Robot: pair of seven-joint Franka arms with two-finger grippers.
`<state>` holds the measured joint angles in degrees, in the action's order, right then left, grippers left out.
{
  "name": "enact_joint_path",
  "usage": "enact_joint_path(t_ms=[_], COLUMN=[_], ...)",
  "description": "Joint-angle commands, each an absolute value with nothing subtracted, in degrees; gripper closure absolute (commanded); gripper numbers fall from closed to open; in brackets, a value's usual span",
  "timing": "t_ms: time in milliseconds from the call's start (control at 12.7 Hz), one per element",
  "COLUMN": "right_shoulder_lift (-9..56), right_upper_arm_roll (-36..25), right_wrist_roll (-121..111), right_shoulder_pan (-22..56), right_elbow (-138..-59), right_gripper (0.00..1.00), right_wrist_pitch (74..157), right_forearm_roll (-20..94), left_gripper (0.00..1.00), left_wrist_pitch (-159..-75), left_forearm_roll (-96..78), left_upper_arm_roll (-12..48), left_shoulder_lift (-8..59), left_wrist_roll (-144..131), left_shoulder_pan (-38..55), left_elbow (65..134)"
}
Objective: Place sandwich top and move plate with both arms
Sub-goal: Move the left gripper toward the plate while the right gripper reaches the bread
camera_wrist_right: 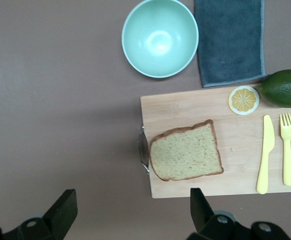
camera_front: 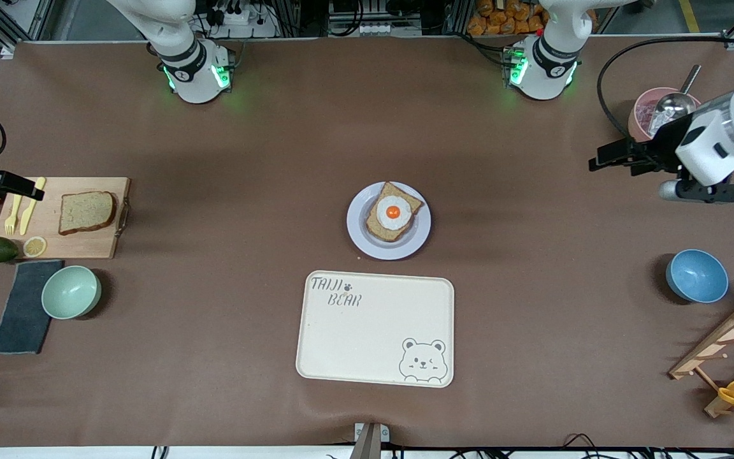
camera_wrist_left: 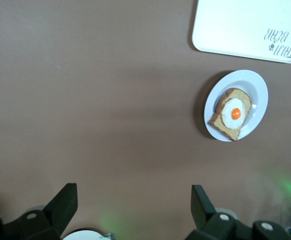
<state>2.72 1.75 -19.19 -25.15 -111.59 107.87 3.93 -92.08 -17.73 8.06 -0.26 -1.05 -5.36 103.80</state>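
**Operator:** Currently, what is the status, from the largest item down?

**Technician:** Neither task step is done. The bear-print tray (camera_front: 374, 329) lies bare, nearer to the front camera than the plate. The cutting board (camera_front: 90, 241) sits toward the right arm's end of the table. The plate (camera_front: 360, 237) sits mid-table, bearing the egg slice (camera_front: 393, 212) only. The sandwich top (camera_front: 86, 211) lies flat on the cutting board, beside the yellow knife (camera_front: 31, 204) and fork (camera_front: 13, 213), untouched.

**Operator:** Gripper status?

**Technician:** The right gripper (camera_wrist_right: 130, 210) hangs over the board's edge, fingers apart, holding nothing; the sandwich top (camera_wrist_right: 186, 157) lies under its wrist camera. The left gripper (camera_wrist_left: 133, 210) hangs over bare table near the pink cup (camera_front: 642, 113) at the left arm's end, fingers apart, empty, well apart from the plate (camera_wrist_left: 258, 90); that arm is moving.

**Operator:** Remaining work?

**Technician:** In my judgement, everything: pick up the sandwich top, set it on the egg slice, then move the plate with both arms.
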Motion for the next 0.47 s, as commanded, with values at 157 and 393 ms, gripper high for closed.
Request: enact_joint_path(t_ms=[157,393], right_shoulder_lift=[10.44,15.80], right_upper_arm_roll=[2.81,2.81], right_wrist_roll=[-32.16,-39.52], right_shoulder_pan=[-34.53,-37.87], right_elbow=[-111.45,-111.18], right_gripper=[0.00,0.07], right_wrist_pitch=[113.98,117.76], right_forearm_roll=[8.17,8.26], left_gripper=[0.00,0.00], left_wrist_pitch=[-97.90,-100.54], left_forearm_roll=[-24.68,-27.16], left_upper_arm_roll=[8.96,10.72], left_shoulder_lift=[2.18,5.44], left_wrist_roll=[2.18,2.64], left_shoulder_pan=[-5.36,-5.36], left_elbow=[110.74,110.65])
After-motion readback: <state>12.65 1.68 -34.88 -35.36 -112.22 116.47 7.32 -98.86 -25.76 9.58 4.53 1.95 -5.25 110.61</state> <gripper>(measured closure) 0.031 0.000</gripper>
